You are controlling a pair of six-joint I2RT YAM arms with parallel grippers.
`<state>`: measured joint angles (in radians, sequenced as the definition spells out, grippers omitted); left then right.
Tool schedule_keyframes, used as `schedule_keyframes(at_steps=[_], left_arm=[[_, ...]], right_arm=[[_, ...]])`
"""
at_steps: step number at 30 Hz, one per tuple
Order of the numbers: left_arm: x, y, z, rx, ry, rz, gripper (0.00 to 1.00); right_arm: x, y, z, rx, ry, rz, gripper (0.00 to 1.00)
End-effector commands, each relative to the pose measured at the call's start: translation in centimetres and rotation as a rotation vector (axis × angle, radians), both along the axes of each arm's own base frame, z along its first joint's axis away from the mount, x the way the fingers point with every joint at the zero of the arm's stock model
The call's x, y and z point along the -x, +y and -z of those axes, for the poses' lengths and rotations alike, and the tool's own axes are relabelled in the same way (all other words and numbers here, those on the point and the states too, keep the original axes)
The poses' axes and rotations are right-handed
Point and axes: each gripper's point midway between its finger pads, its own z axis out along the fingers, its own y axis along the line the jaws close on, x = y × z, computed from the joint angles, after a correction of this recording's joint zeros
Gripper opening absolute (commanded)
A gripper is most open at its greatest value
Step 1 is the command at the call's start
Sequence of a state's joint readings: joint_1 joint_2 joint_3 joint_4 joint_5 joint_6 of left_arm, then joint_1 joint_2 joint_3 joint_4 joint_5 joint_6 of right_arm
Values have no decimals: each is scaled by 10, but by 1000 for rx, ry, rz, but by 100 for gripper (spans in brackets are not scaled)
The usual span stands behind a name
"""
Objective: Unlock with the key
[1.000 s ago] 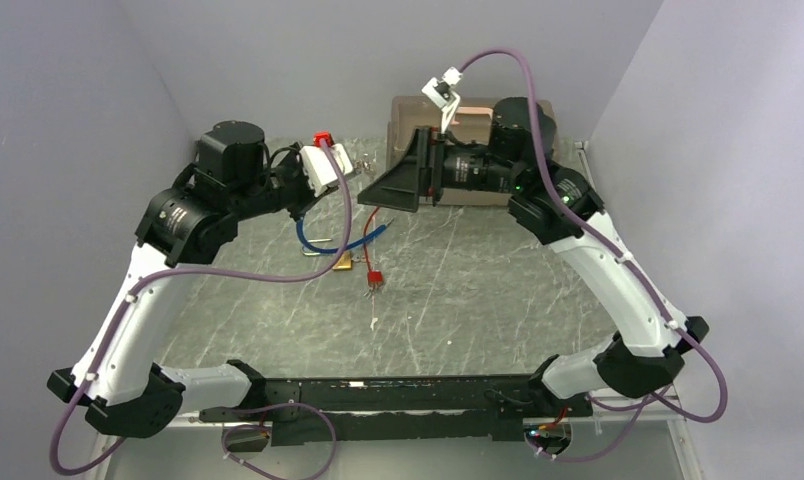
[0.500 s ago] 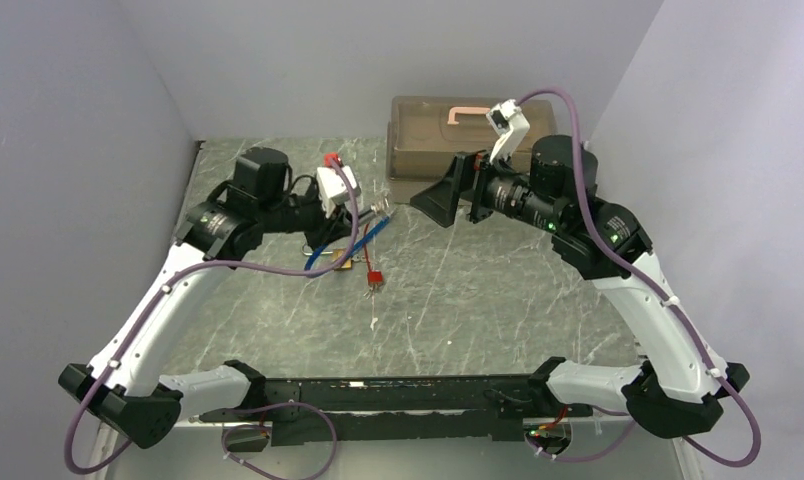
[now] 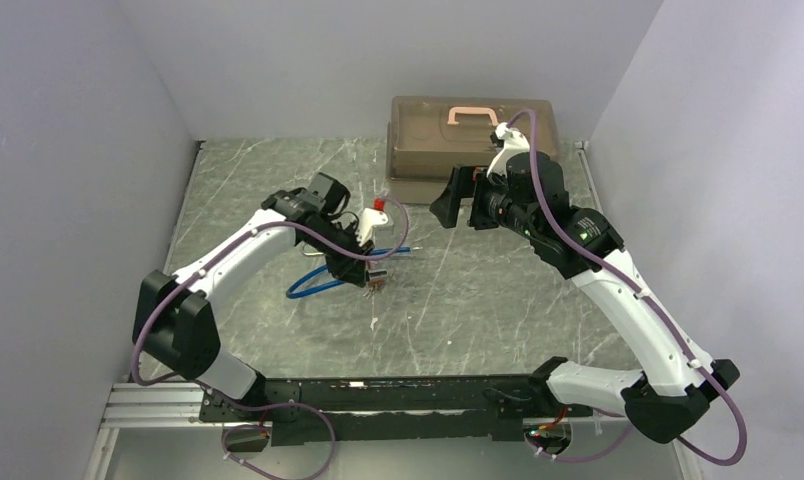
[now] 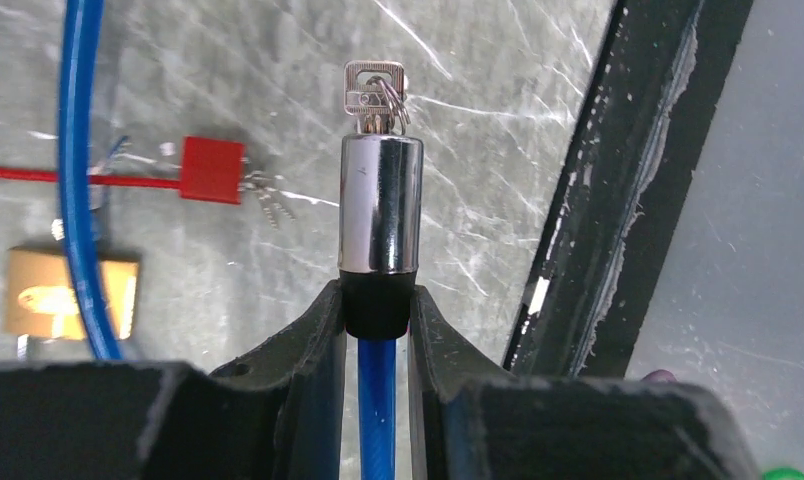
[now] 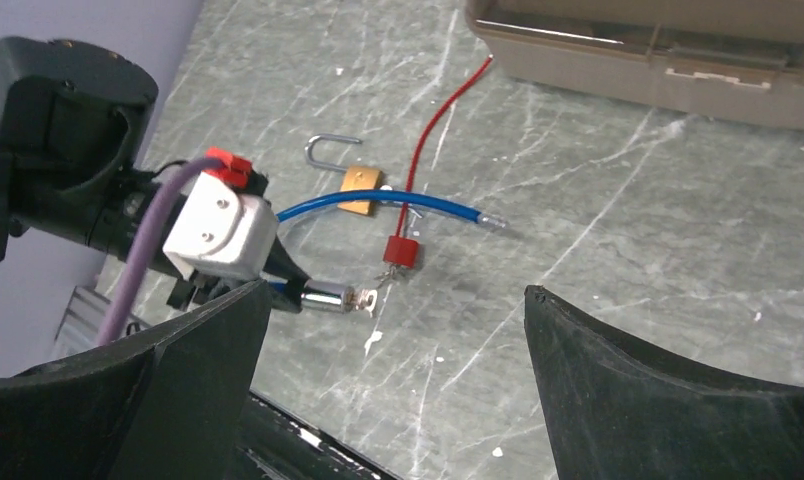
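My left gripper [image 4: 378, 300] is shut on the black collar of a blue cable lock, just below its chrome cylinder [image 4: 380, 205]. A small silver key [image 4: 375, 92] sticks out of the cylinder's far end. In the right wrist view the cylinder [image 5: 327, 297] and key [image 5: 368, 298] point right, held low over the table. The blue cable [image 5: 398, 200] runs across the table and its metal tip [image 5: 490, 221] lies loose. My right gripper [image 3: 456, 198] hangs wide open above and to the right, holding nothing.
A brass padlock [image 5: 362, 190] with a raised shackle lies beside the cable. A small red lock [image 5: 400, 252] on a red wire sits near the key. A brown plastic case [image 3: 468, 125] stands at the back. The black base rail [image 4: 598, 200] runs along the near edge.
The left arm swung down and toward the table's middle, carrying the cable lock with it. The right arm drew back to the right and tilted its open gripper down.
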<state>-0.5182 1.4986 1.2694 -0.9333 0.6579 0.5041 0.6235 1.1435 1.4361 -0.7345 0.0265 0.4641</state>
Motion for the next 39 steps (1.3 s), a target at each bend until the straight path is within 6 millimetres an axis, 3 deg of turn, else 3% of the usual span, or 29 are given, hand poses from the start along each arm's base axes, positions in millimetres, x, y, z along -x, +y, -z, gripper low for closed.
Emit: schedule_keyframes(at_steps=[1, 5, 10, 13, 18, 21, 23, 24, 32, 35, 39], left_arm=[[13, -23, 7, 45, 18, 77, 9], [19, -47, 25, 90, 79, 73, 8], [20, -65, 72, 35, 137, 51, 11], [9, -74, 98, -22, 170, -13, 17], [2, -94, 113, -16, 224, -35, 35], [6, -103, 106, 26, 262, -14, 64], [11, -106, 93, 61, 274, 13, 92], [12, -106, 85, 78, 272, 24, 99], [28, -94, -17, 189, 228, 139, 99], [22, -75, -68, 226, 236, 119, 99], [-12, -33, -136, 304, 113, 7, 100]], right_arm=[[-7, -12, -2, -14, -28, 60, 100], [-7, -14, 12, -22, -1, 67, 100], [-6, -17, 39, -8, 56, 84, 100], [-5, -19, 46, -15, 71, 103, 100], [-3, -28, 57, -13, 93, 146, 100], [-2, -34, 61, -4, 92, 170, 100], [-3, -39, 63, 2, 90, 187, 100], [-4, -41, 63, 2, 86, 196, 100], [-17, -56, 56, -17, 29, 263, 100], [-25, -57, 57, -13, 27, 269, 100], [-31, -44, 53, -49, 41, 202, 100]])
